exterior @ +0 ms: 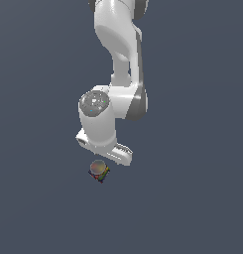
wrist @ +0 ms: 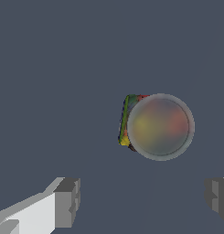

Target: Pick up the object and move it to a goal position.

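Note:
The object is a small multicoloured cube with a round greyish translucent cap, lying on the dark floor just below the white arm's hand in the exterior view. In the wrist view the object shows its round cap facing the camera, with green, yellow and red edges at one side. My gripper is open, its two grey fingertips spread wide, with the object beyond the gap and apart from both. In the exterior view the fingers are seen at both ends of the hand.
The white arm reaches down from the top of the exterior view. A plain dark grey-blue floor spreads all around.

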Controlling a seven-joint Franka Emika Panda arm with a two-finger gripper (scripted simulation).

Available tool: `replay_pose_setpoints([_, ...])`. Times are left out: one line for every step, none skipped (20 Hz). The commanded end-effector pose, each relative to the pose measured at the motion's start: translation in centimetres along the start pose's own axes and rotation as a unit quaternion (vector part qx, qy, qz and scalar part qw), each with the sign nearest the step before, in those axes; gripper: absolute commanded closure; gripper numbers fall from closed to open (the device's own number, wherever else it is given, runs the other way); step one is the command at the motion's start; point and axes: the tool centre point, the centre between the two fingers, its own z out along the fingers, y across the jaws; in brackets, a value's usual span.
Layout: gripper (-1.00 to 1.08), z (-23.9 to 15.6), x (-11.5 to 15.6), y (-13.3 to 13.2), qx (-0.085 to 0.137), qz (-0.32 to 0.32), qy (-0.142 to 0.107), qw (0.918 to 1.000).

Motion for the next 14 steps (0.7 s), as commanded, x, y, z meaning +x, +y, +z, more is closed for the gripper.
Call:
replay_pose_setpoints([-0.92,0.6,1.3,0.8,-0.001,0.029,0.001,0.9996])
replay_pose_setpoints([-0.92,0.8,1.6,1.1,-0.002,0.038,0.002,0.9993])
replay_pose_setpoints([-0.92,1.0,2.0,1.4,-0.003,0.046,0.002,0.9989])
replay_pose_setpoints([-0.92,1.2,2.3,1.6,-0.003,0.054,0.003,0.9985])
replay_pose_setpoints([-0.92,1.3,2.6,1.9,-0.003,0.061,0.003,0.9982])
replay_pose_setpoints([-0.92,1.5,2.8,2.1,-0.004,0.066,0.003,0.9978])
replay_pose_setpoints([-0.92,1.6,3.1,2.2,-0.004,0.072,0.003,0.9974])
replay_pose_setpoints([-0.92,1.7,3.2,2.4,-0.005,0.076,0.004,0.9971])
replay_pose_setpoints([-0.92,1.8,3.4,2.5,-0.005,0.079,0.004,0.9968])
replay_pose_setpoints([-0.92,1.9,3.5,2.6,-0.005,0.082,0.004,0.9966])
replay_pose_setpoints([-0.92,1.9,3.6,2.7,-0.005,0.084,0.004,0.9964])
replay_pose_setpoints([-0.92,1.9,3.6,2.7,-0.005,0.085,0.004,0.9963])
replay_pose_setpoints([-0.92,2.0,3.6,2.7,-0.005,0.086,0.004,0.9963])
replay_pose_setpoints([-0.92,1.9,3.5,2.7,-0.005,0.083,0.004,0.9965])
